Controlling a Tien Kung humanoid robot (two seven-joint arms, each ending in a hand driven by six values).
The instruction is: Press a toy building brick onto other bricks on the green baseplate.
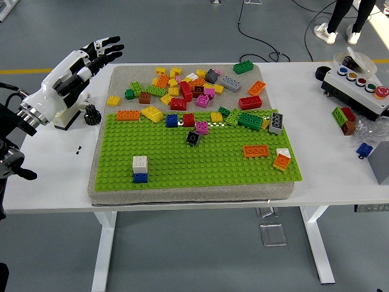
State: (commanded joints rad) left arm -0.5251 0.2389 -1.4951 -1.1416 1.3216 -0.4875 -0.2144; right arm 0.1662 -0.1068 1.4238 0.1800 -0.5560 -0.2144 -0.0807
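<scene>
The green baseplate (pixel 200 155) lies on a grey pad in the middle of the table. On its lower left stands a white brick stacked on a blue brick (pixel 140 169). A black brick (pixel 193 138), an orange brick (pixel 256 151) and a white-and-orange pair (pixel 282 159) also sit on the plate. Several loose bricks (pixel 188 88) in mixed colours lie along the plate's far edge and on the pad behind it. My left hand (pixel 97 53) hovers above the table's far left, fingers spread, holding nothing, well clear of the bricks. My right hand is out of view.
A white block with a black gear (pixel 90 114) sits on the table under my left arm. At the right stand a button box (pixel 358 85) and a few loose bricks (pixel 344 118). A person's legs show at the top right, away from the table.
</scene>
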